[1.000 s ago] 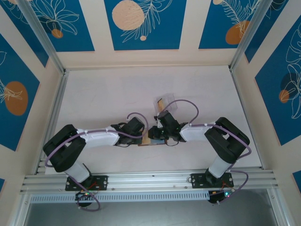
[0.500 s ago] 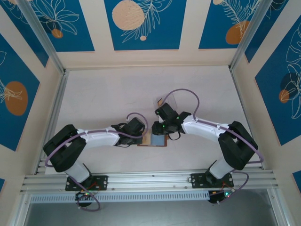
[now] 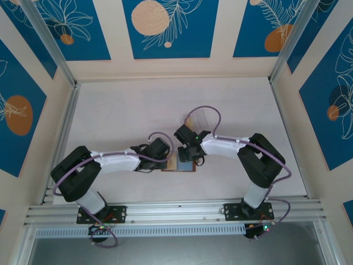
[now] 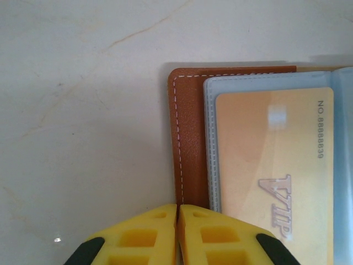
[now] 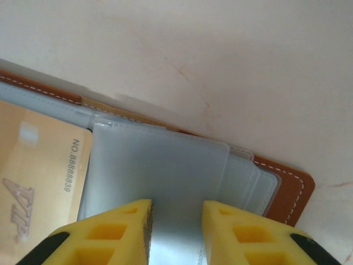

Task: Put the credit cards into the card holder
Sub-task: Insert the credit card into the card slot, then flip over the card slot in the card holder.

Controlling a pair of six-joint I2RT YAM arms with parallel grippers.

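Note:
The card holder (image 4: 190, 138) lies open and flat on the table, brown leather outside with grey-blue clear sleeves (image 5: 165, 165) inside. One tan credit card (image 4: 270, 160) marked VIP sits in its left sleeve, also visible at the left of the right wrist view (image 5: 38, 160). My left gripper (image 4: 177, 208) is shut, its yellow tips pressed against the holder's left leather edge. My right gripper (image 5: 176, 207) hovers over the right-hand sleeves with its jaws partly apart and a sleeve leaf between them. Seen from the top, both grippers meet at the card holder (image 3: 182, 165).
A clear plastic box (image 3: 198, 118) with something tan inside stands just behind the right gripper. Aluminium rails (image 3: 60, 138) and patterned walls frame the pale table (image 3: 121, 110).
The right arm pulled back from the holder, then swung left and came down over it again, its jaws a little wider. The left arm and the holder stayed put.

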